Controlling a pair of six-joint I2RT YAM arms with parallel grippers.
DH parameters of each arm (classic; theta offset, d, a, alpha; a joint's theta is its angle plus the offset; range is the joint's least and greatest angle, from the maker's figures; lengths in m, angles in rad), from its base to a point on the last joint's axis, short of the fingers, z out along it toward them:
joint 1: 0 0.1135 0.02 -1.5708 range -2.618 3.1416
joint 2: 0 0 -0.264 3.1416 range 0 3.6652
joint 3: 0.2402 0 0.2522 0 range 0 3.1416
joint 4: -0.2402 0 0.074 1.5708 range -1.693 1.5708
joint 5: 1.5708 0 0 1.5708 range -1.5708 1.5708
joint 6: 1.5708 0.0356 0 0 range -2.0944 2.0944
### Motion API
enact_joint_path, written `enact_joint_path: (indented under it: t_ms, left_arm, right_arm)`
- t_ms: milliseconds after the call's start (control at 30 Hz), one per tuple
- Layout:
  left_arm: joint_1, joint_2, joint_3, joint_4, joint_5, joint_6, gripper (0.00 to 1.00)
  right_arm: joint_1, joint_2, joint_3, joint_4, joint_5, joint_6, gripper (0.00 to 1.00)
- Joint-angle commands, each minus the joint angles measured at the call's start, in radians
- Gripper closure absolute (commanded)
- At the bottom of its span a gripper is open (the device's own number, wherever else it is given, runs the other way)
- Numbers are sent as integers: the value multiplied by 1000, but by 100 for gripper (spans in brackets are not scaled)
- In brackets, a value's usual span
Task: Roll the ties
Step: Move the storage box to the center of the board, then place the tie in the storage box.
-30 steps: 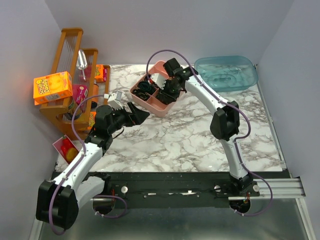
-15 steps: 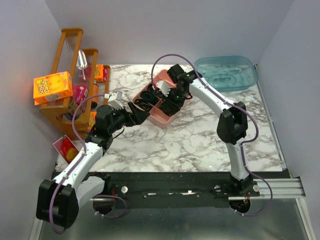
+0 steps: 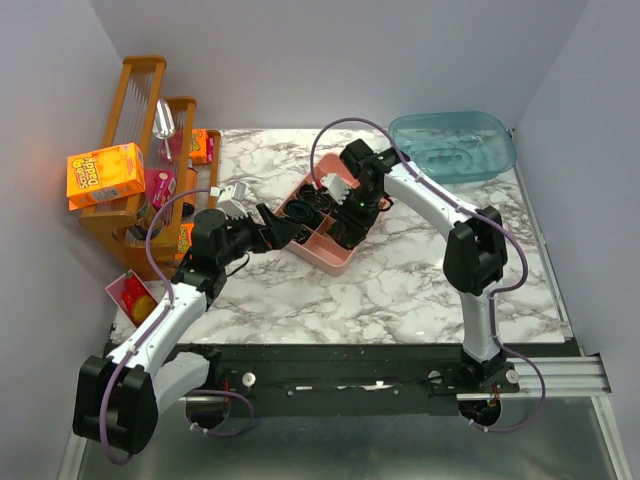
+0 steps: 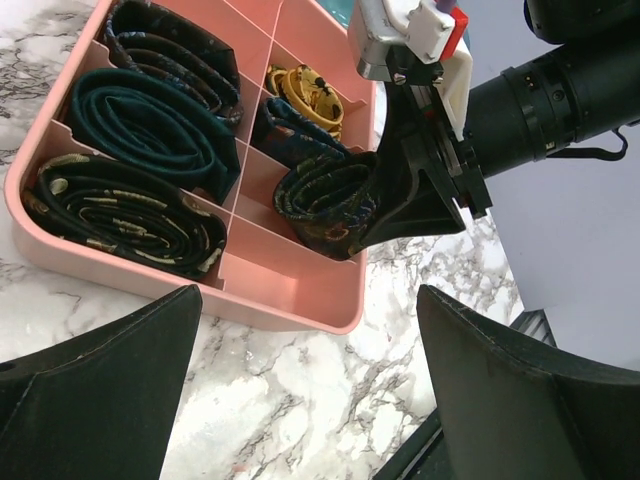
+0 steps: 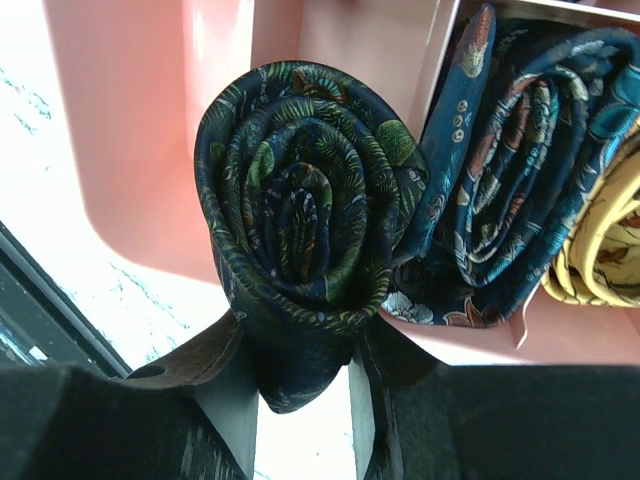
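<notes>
Overhead, a marbled white bench (image 3: 400,290) carried a pink tray (image 3: 322,258), split into compartments, near its middle. The right pincer (image 3: 349,228) reached down into the tray's 4 o'clock side and was clamped on a rolled tie (image 5: 300,215), dark navy with green leafy patterning, wound in a tight spiral. Its two fingers (image 5: 215,352) pressed the lower part of the roll from either side. The roll stood on edge inside the compartment next to the empty corner one; whether it touched the compartment floor could not be told.

In the neighbouring compartment, at the held roll's 3 o'clock in the right wrist view, sat a blue patterned roll (image 5: 500,200), with a yellow roll (image 5: 600,250) beyond it at the picture's edge. The left wrist view showed three more rolls in the longer compartments: a teal roll (image 4: 150,130), a dark roll with pale flecks (image 4: 120,215) nearest the rim, and another dark roll (image 4: 175,50) farthest back.

The left pincer (image 3: 283,232) hung at the tray's 9 o'clock side, just off the rim, its jaws spread wide and holding nothing.

At the bench's 10 o'clock stood a wooden rack (image 3: 140,150) with an orange box (image 3: 105,175) on it. At 1 o'clock sat a clear blue tub (image 3: 452,145).
</notes>
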Motion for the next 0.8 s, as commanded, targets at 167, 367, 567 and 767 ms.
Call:
enact_joint_path:
  t_ms: [167, 367, 567, 767]
  left_arm:
    - [6, 3, -9, 26, 17, -1, 1]
    - [8, -5, -10, 23, 16, 2, 1]
    - [8, -16, -19, 21, 14, 2, 1]
    - [9, -19, -23, 23, 14, 2, 1]
  right_arm:
    - [54, -26, 100, -47, 94, 56, 99]
    - [90, 55, 177, -87, 136, 75, 99]
    - [99, 92, 197, -91, 194, 90, 100]
    - [100, 113, 188, -93, 252, 105, 100]
